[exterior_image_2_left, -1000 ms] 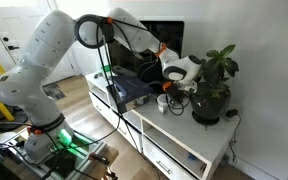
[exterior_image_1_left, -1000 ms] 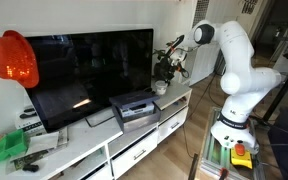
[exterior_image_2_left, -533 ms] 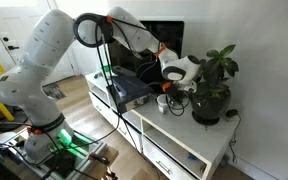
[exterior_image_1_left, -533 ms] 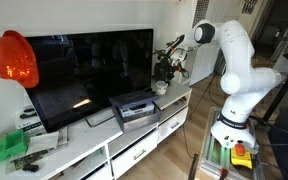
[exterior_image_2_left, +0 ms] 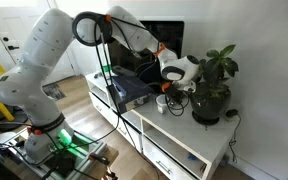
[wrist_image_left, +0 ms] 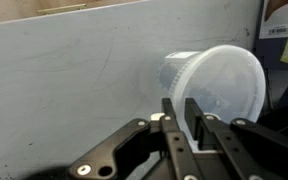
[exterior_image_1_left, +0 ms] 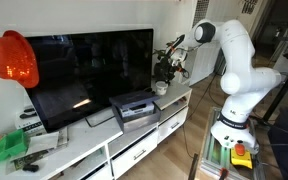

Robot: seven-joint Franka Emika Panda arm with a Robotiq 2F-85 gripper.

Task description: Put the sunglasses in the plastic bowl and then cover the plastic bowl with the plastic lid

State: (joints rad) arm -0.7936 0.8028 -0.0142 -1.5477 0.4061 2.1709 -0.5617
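Note:
My gripper (wrist_image_left: 184, 118) has its two fingers nearly together, opening at the rim of the clear round plastic lid (wrist_image_left: 224, 85). Through the lid I see the small whitish plastic bowl (wrist_image_left: 176, 70) on the white cabinet top. In both exterior views the gripper (exterior_image_2_left: 174, 88) (exterior_image_1_left: 169, 64) hangs just above the bowl (exterior_image_2_left: 162, 101) (exterior_image_1_left: 160, 88), next to the potted plant. I cannot make out the sunglasses in any view.
A potted plant (exterior_image_2_left: 214, 85) stands right beside the bowl. A grey box-shaped device (exterior_image_1_left: 134, 108) and a large TV (exterior_image_1_left: 89, 70) sit further along the white cabinet (exterior_image_1_left: 104, 140). A green box (exterior_image_1_left: 9, 148) lies at the far end.

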